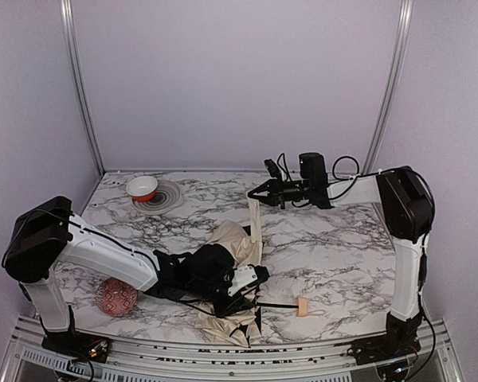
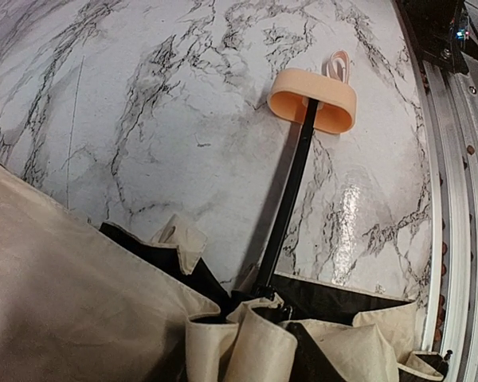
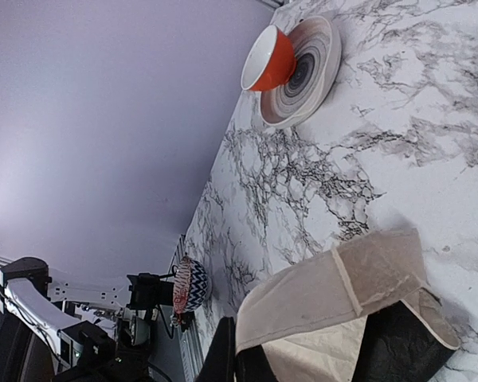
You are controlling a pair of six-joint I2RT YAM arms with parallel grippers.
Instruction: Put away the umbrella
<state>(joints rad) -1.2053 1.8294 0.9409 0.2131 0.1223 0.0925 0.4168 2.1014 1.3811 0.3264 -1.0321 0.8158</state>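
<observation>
A compact umbrella (image 1: 233,237) lies half collapsed on the marbled worktop (image 1: 334,255), close to its near edge. Its cream-beige canopy (image 2: 56,294) is crumpled into loose folds, with a black underside showing between them. A thin black shaft (image 2: 291,191) runs out of the bunched fabric, flat on the surface, and ends in a small pale tan handle (image 2: 312,99) of rounded oval shape, with a pale loop (image 2: 338,64) just behind it. One narrow panel of fabric (image 1: 256,227) stands up from the heap, drawn taut to the closed right end effector (image 1: 255,193) above it
</observation>
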